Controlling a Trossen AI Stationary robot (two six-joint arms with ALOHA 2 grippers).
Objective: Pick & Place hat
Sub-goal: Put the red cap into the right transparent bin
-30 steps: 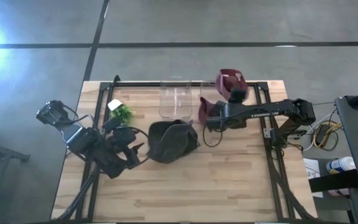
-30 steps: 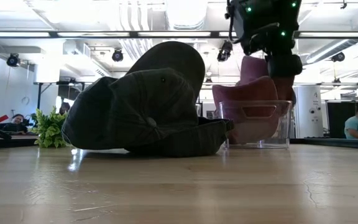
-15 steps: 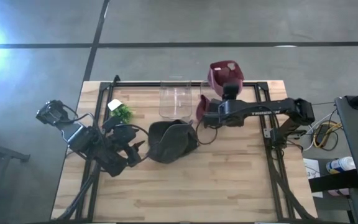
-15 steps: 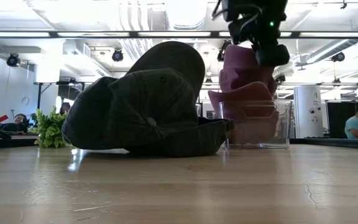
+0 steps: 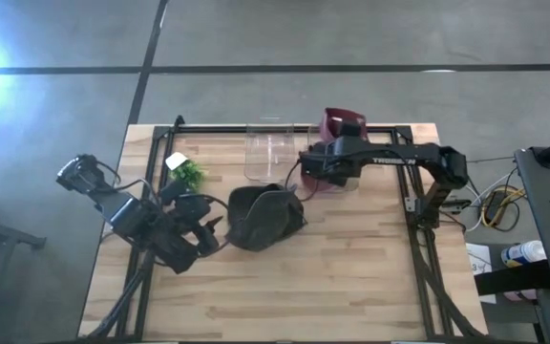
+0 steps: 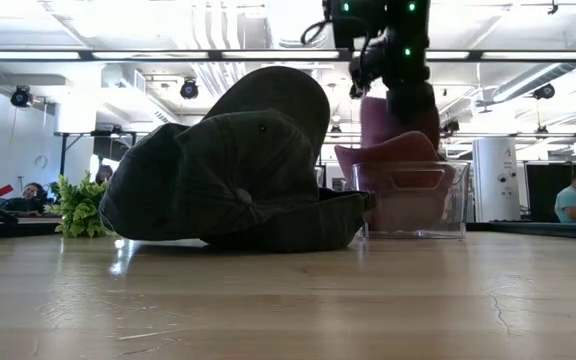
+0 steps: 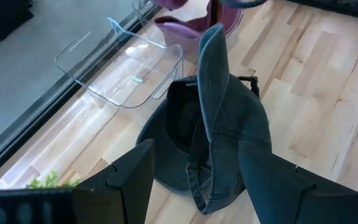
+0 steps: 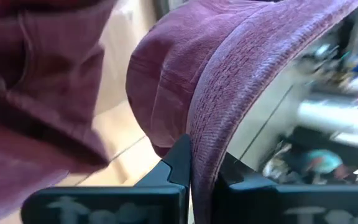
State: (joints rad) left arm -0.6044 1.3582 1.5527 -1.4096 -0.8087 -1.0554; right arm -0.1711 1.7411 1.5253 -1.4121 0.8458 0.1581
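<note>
Right gripper [image 5: 315,164] swung its maroon hat [image 5: 337,124] toward the clear bin [image 5: 269,153] near the counter's far edge, fingers pinching the floppy brim; left gripper [image 5: 210,232] spread beside the green hat [image 5: 261,215].

The right arm reaches from the desk's right edge across toward the middle of its far side, its forearm stretched level and its wrist turned down. The right end effector [image 5: 315,172] has its 2 fingers [image 8: 180,163] pressed tight together, pinching a fold of maroon cloth. The left arm is held high over the desk's left side, its left end effector [image 7: 197,186] spread wide, gripping nothing.
</note>
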